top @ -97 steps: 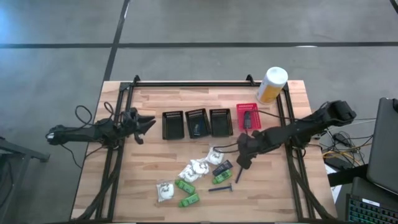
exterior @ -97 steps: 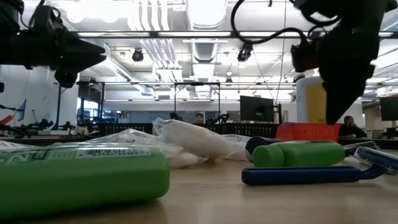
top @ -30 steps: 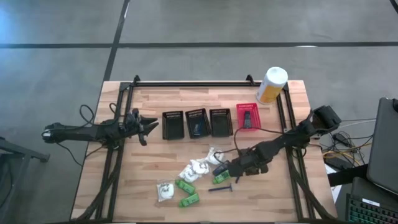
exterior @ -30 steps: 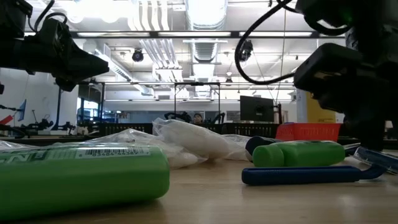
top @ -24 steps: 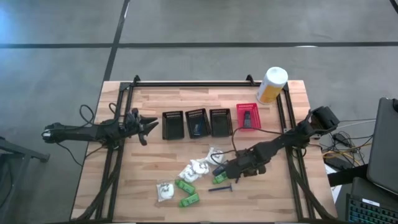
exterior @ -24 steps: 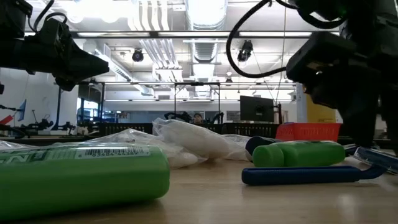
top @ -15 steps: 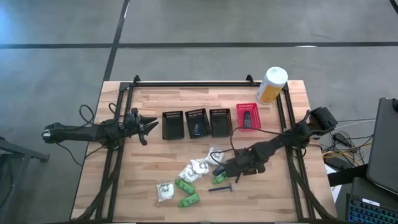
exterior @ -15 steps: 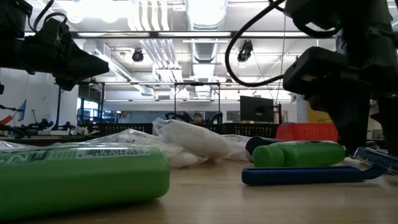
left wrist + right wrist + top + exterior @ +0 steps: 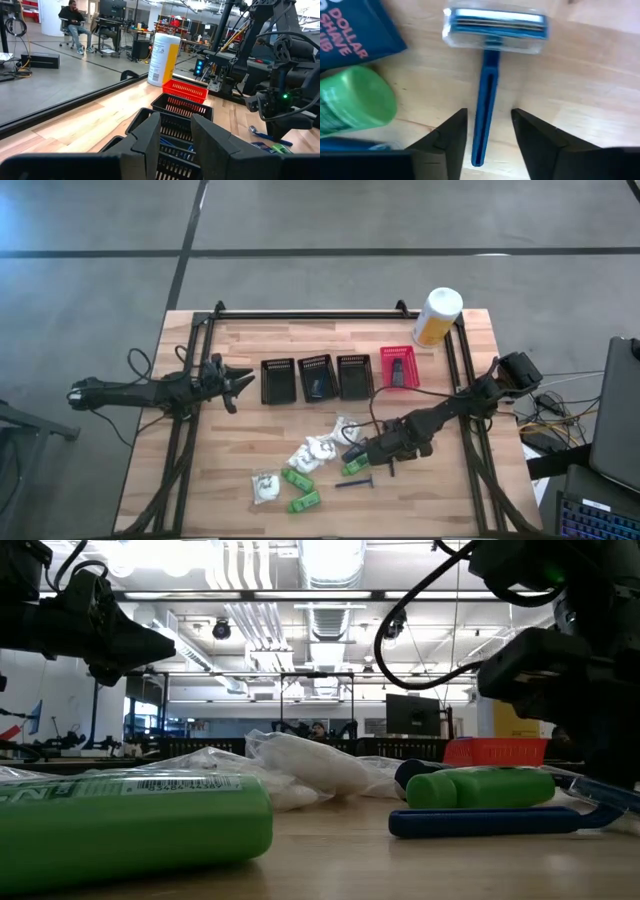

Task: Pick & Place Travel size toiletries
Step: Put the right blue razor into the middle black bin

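The right gripper (image 9: 378,459) is low over the front middle of the wooden table (image 9: 240,465), at the right edge of the loose cluster of travel size toiletries (image 9: 310,463). In the right wrist view its two dark fingers (image 9: 451,139) stand apart on either side of the handle of a blue razor (image 9: 487,90) that lies flat on the wood; gaps of bare table show between each finger and the handle, so the fingers are spread and straddling the razor, not pinching it. The razor's clear-capped head points away from the gripper, and beside it lie a green tube (image 9: 351,107) and the corner of a dark blue sachet (image 9: 355,27) printed with pink letters. From above, the rest of the cluster spreads to the left of the gripper: white clear-wrapped lumps (image 9: 318,449), another wrapped lump (image 9: 265,486) nearer the front edge, and green packets (image 9: 303,500) beside it. Behind the cluster stands a row of three black mesh baskets (image 9: 315,377) with a red basket (image 9: 398,367) at its right end; one black basket and the red one each hold a dark item. A white-and-yellow canister (image 9: 436,316) stands at the far right corner. The left gripper (image 9: 236,379) waits at the left end of the basket row, held above the table, with only a narrow gap between its fingers (image 9: 149,142) and nothing held in them.
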Robot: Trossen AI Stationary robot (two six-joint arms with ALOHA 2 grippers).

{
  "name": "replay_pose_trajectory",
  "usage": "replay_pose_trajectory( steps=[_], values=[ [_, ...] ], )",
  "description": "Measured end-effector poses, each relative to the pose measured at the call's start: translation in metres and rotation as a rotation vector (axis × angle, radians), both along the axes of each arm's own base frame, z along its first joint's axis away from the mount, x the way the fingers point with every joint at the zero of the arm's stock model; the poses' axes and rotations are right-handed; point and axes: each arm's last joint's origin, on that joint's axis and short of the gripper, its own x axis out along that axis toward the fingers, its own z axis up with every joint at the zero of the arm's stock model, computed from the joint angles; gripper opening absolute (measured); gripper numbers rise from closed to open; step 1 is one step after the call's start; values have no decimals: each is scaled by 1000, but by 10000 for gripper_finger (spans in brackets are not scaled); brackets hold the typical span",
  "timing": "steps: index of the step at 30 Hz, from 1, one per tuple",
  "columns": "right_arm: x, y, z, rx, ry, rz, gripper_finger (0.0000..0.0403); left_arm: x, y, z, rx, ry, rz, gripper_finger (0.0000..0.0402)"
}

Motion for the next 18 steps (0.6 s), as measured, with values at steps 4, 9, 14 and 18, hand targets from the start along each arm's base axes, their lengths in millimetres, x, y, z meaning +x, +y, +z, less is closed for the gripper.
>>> replay_pose_trajectory(
  steps=[4,9,14,18],
  values=[
    [-2,-1,0,-10,-6,91,117,0,0,0,0,-1,0,115],
    [-3,0,-1,-21,-26,231,76,0,0,0,0,-1,0,115],
    [-4,1,-1,-36,-41,293,43,0,0,0,-1,-2,0,115],
    [-4,1,-1,-54,-57,343,34,0,0,0,-1,-2,0,115]
  ],
)
